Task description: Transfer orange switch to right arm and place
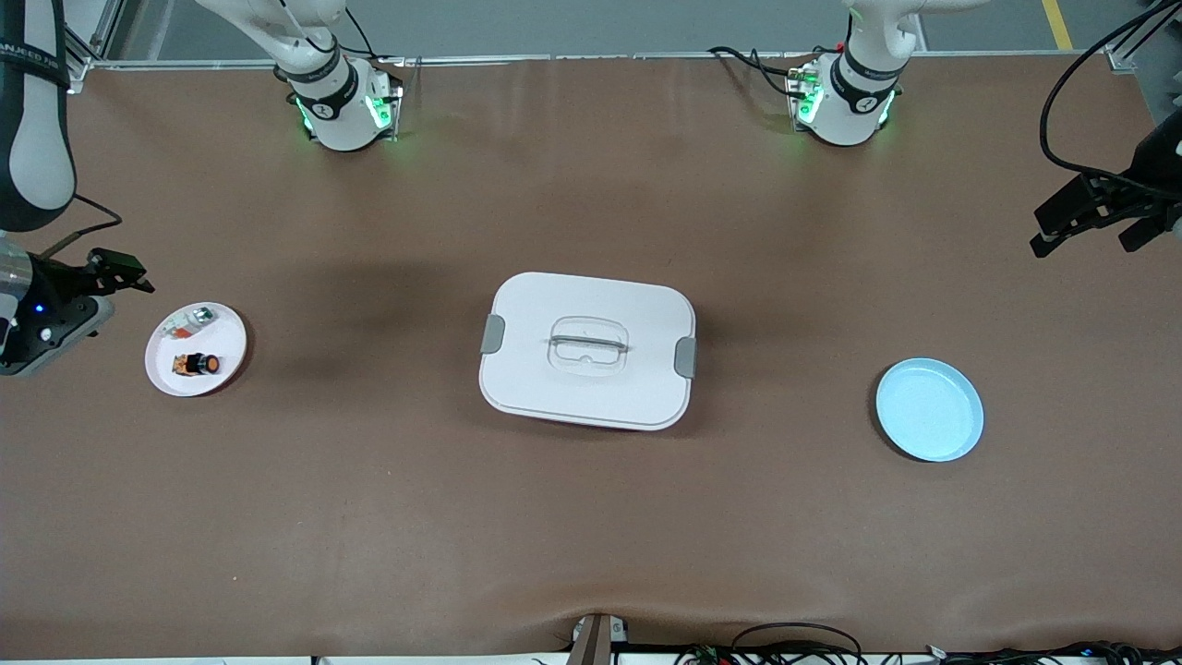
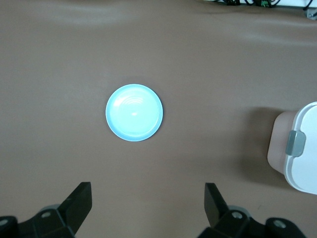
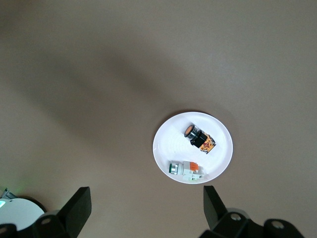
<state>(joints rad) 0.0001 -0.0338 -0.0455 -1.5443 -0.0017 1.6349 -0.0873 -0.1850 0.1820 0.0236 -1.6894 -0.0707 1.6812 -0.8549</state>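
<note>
Looking, front view: orange switch (image 1: 199, 364) lies on its side on the white plate (image 1: 231, 344) at the right arm's end of the counter (image 1: 591, 536), w/ a green switch (image 1: 192, 320) on the same plate, farther from the front camera.
Front view, mid counter: white lidded box (image 1: 587, 350) shut, between the white plate and an empty blue plate (image 1: 929, 409) toward the left arm's end.
Front view, my grippers: right gripper (image 1: 115, 270) over bare counter just beside the white plate; left gripper (image 1: 1090, 222) over counter near the left arm's end, well apart from the blue plate.
Left wrist view: my left gripper (image 2: 147, 201) has fingers apart, nothing btwn them; blue plate below, box corner at the edge.
Right wrist view: right gripper (image 3: 146, 201) fingers apart, holding nothing; both switches on the white plate, apart from each other.
Stage (judgement): orange switch already at the right arm's end, so the scene fits either a placed switch or one yet to be moved; can't settle which.
Handling (judgement): small, light, rigid plastic; round cap prob slippery and may roll. Best hold is across the black/orange body, not the cap.
</note>
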